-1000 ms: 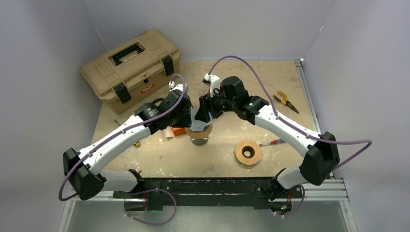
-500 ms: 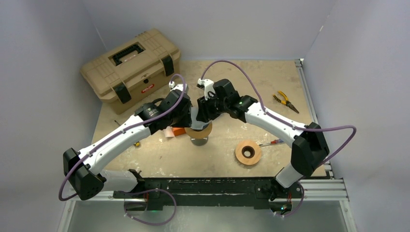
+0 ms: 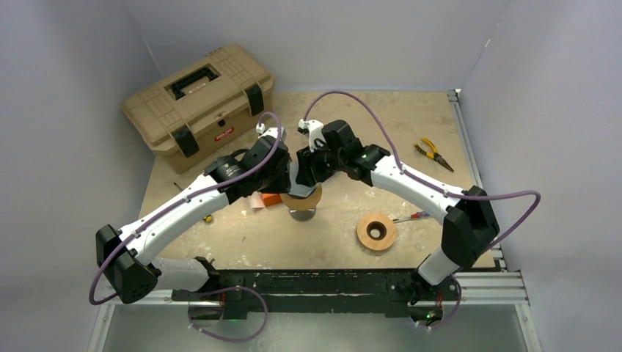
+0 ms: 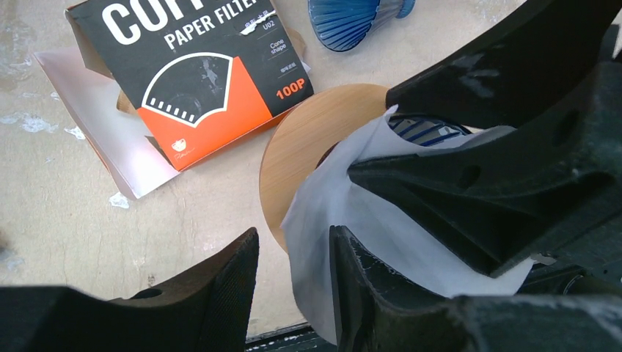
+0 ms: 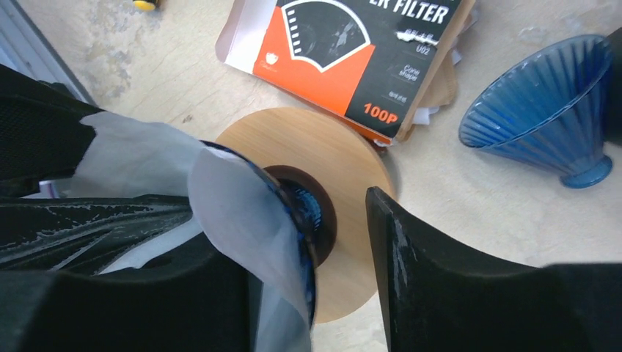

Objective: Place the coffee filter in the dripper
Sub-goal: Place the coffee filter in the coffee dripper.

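A blue ribbed glass dripper sits in a round wooden stand at the table's middle. The white paper coffee filter lies over the dripper's mouth and sticks out past the rim. My right gripper is open and straddles the rim. One finger presses on the paper, while the other finger stands outside, a gap away from the glass. My left gripper is open too. The filter's loose edge hangs between its fingers, close to the right finger.
A black-and-orange paper filter box lies just left of the stand. A second blue dripper lies on its side behind it. A tan toolbox is at the back left, pliers at the right, and a wooden ring and a screwdriver to the front right.
My right arm has come down, closer over the dripper, and its jaws have narrowed around the rim. The left arm has stayed still.
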### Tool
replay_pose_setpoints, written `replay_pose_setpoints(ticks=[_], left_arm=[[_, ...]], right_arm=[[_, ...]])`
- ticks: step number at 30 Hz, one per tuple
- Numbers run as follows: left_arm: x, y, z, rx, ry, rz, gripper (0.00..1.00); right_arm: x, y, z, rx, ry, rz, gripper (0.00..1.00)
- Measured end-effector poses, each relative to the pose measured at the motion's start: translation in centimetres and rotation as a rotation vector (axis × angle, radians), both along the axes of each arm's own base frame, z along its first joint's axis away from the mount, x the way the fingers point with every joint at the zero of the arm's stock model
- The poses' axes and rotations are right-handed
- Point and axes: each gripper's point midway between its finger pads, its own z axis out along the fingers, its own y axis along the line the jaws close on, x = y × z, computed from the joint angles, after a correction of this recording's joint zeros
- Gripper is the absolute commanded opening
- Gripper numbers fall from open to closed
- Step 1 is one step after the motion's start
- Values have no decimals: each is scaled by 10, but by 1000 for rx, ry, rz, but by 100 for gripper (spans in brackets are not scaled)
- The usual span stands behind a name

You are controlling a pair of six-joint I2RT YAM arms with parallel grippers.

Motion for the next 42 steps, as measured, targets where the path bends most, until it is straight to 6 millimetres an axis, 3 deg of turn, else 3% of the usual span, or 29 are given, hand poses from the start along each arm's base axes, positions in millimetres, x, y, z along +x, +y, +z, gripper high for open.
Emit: replay_pose_setpoints(ticks=[5, 15, 24, 33, 38, 42], left_arm=[[-1, 0, 0, 1, 2, -1, 40], [-1, 0, 0, 2, 3, -1, 43], [-1, 0, 1, -2, 0, -1, 63], [-2, 1, 30, -69, -67, -2, 82], [-1, 0, 45, -116, -112, -3, 99], [0, -5, 64, -186, -165, -16, 100]], right_arm=[[-2, -5, 6, -5, 9, -23, 71], [-5, -24, 47, 68, -11, -84, 72], [-3, -40, 68, 170, 20, -89, 76], [-8, -45, 88, 254, 24, -73, 84], [-6, -46, 99, 291, 0, -77, 88], [-7, -50, 102, 310, 0, -85, 92]])
